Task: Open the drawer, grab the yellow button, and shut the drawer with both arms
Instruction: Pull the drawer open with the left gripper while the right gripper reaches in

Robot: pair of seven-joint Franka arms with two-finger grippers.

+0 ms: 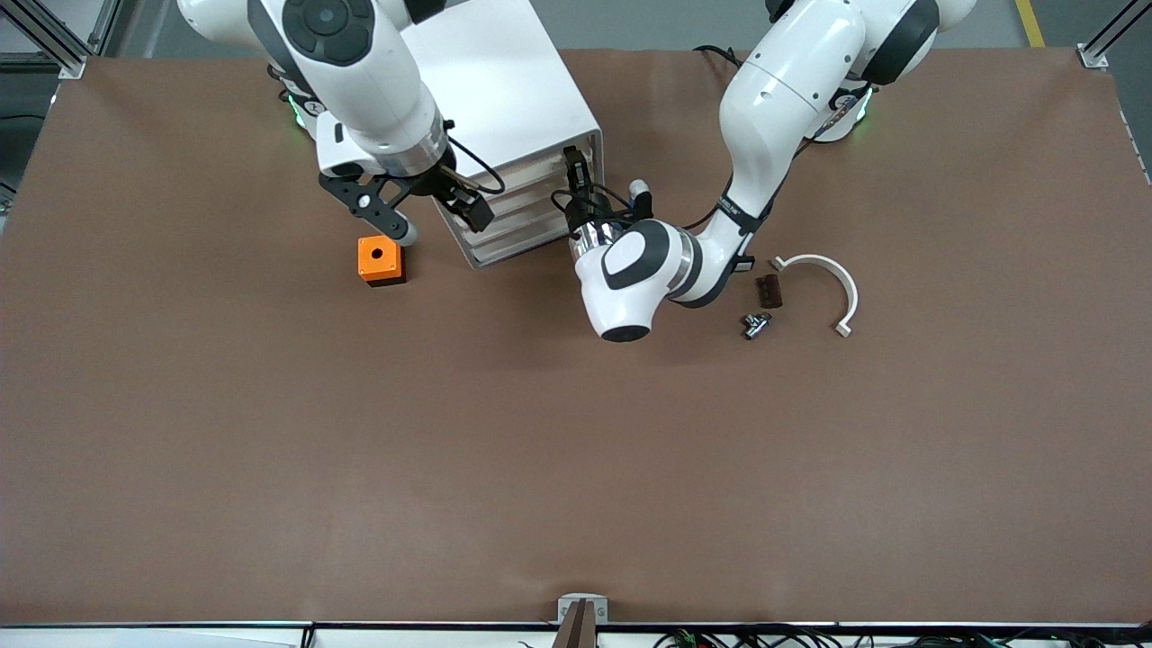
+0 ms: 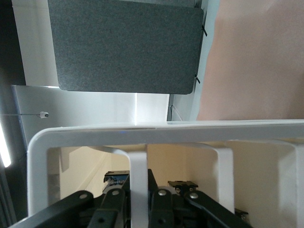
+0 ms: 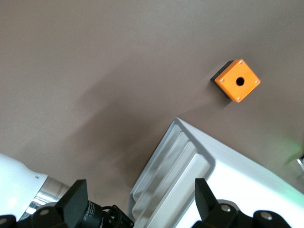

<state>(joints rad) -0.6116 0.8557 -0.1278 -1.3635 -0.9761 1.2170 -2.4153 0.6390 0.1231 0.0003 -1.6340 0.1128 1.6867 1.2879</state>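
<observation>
Drawer (image 1: 540, 205) of the white cabinet (image 1: 504, 99) is what I handle first: rigid plastic with a thin bar handle (image 2: 138, 180), should slide light, but the cabinet isn't fixed that I can see, so a hard pull may drag it across the desk (image 1: 576, 468). My left claw (image 1: 574, 180) is at the drawer fronts, fingers closed on that handle per the left wrist view; that's the right place to hold, mid-bar. Drawers look shut, so no button in sight; I assume it's inside. Judging by the task it'll be tiny, light and smooth, easy to flick away; pinch across the body, not the cap. Right claw (image 1: 423, 202) hangs over the cabinet's edge at the right arm's end, fingers spread wide, holding nothing, above and just beside the orange box (image 1: 380, 260). Desk is a flat brown mat, some grip. Plenty of room toward the camera; white curved bracket (image 1: 832, 283), brown block (image 1: 768, 292) and metal fitting (image 1: 756, 324) lie toward the left arm's end, near my left elbow.
</observation>
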